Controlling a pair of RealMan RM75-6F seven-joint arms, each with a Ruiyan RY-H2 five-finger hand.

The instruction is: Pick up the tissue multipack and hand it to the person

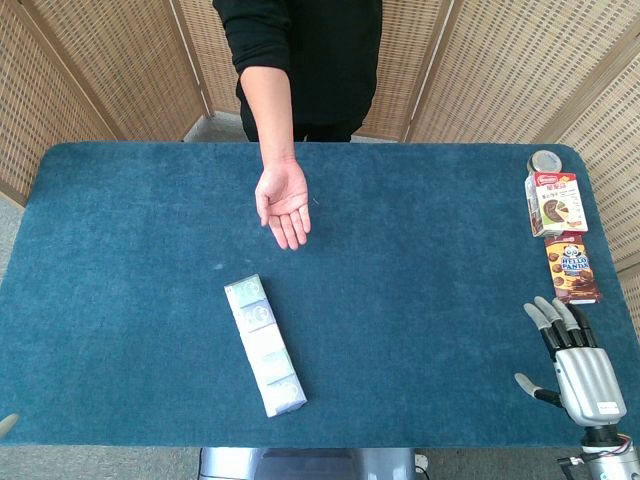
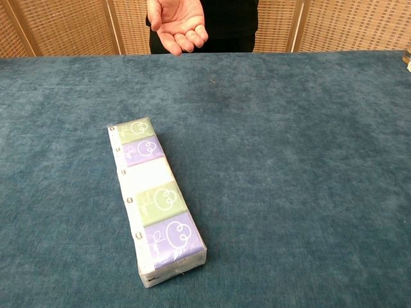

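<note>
The tissue multipack (image 1: 265, 345) is a long clear-wrapped row of green, purple and white packs, lying flat on the blue table near the front, left of centre; the chest view shows it close up (image 2: 157, 199). The person's hand (image 1: 284, 203) is held out palm up over the far middle of the table, and in the chest view (image 2: 176, 22) at the top. My right hand (image 1: 575, 365) hovers at the front right corner, fingers spread and holding nothing, far from the pack. Only a pale sliver of my left hand (image 1: 6, 425) shows at the bottom left edge.
Along the right edge stand a red-and-white snack box (image 1: 553, 203), a brown biscuit box (image 1: 572, 267) and a round tin (image 1: 546, 161). The table (image 1: 120, 250) is covered in blue cloth. Wicker screens (image 1: 90, 70) stand behind the person.
</note>
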